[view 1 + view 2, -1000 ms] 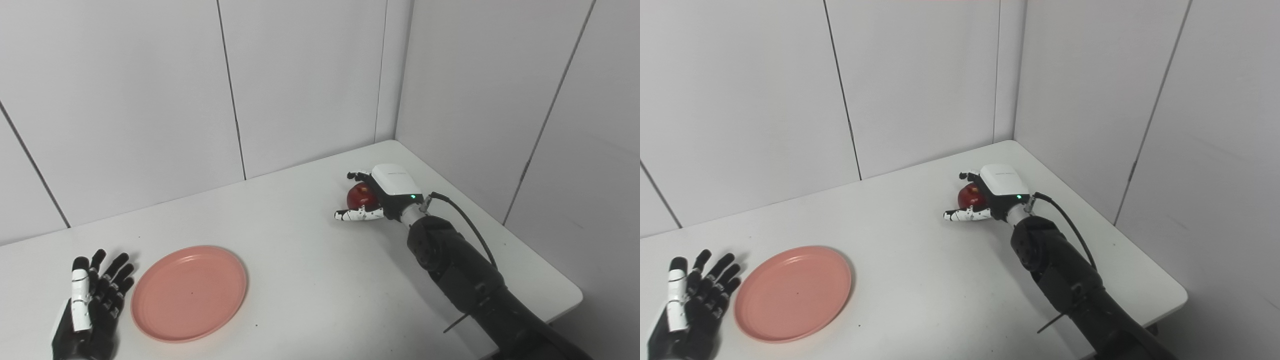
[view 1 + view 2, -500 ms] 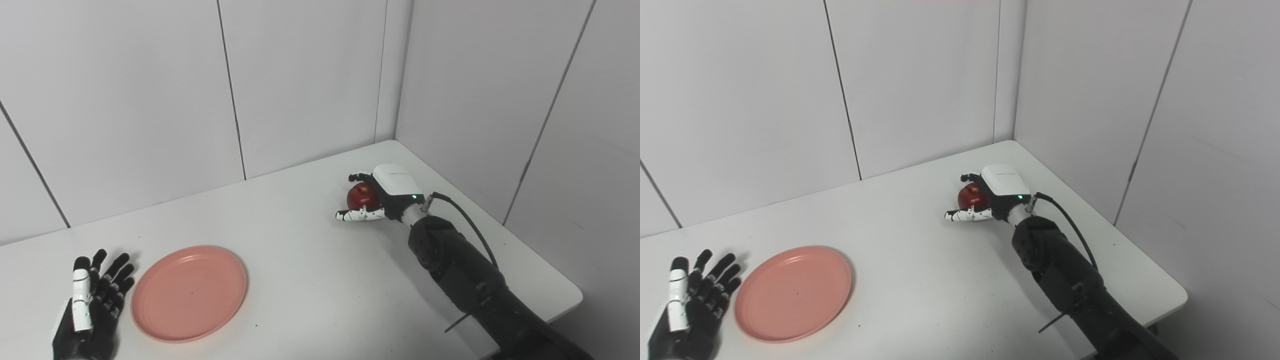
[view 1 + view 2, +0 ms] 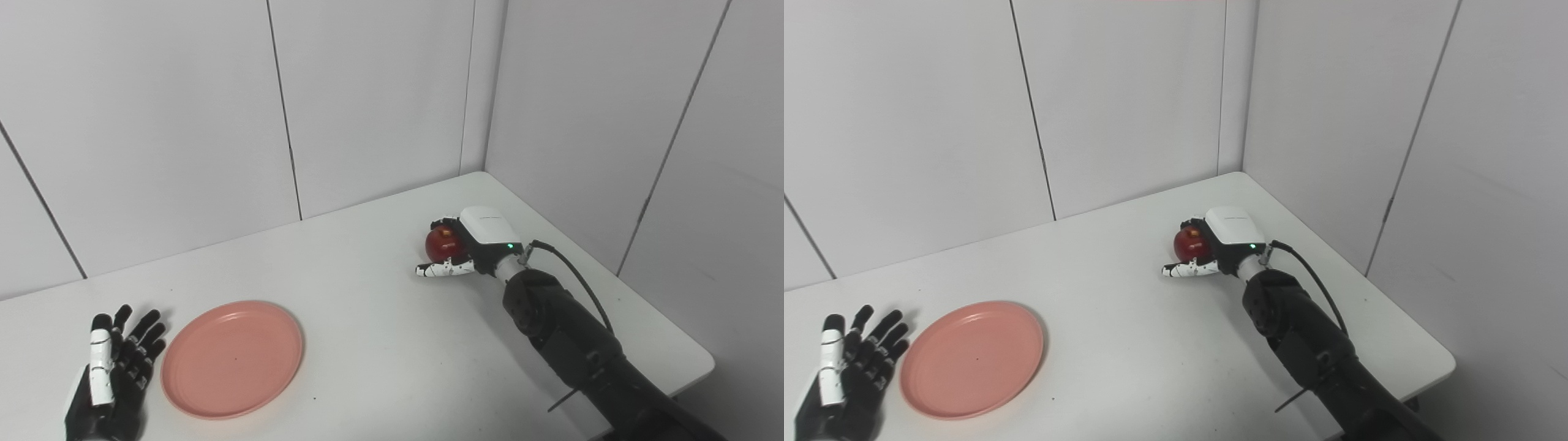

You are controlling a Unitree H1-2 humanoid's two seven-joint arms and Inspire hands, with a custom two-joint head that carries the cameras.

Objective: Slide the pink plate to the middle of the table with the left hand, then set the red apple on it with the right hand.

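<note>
- Over at the far right of the white table (image 3: 380, 343), the right hand (image 3: 468, 245) is wrapped around the red apple (image 3: 442, 244); its dark fingers (image 3: 442, 222) curl over the top and far side of the fruit, while the white thumb (image 3: 436, 269) lies straight along the near side, just beside the apple; whether the apple is off the table cannot be told
- a small green light shows on the white back of that hand; a black cable (image 3: 572, 269) loops from the wrist along the dark forearm
- the pink plate (image 3: 232, 358) lies flat near the left front of the table, well apart from the apple; nothing is on it
- the left hand (image 3: 113, 376) rests palm up just beside the plate's left rim, fingers spread and holding nothing; it does not touch the plate
- pale panelled walls (image 3: 367, 98) meet in a corner behind the table
</note>
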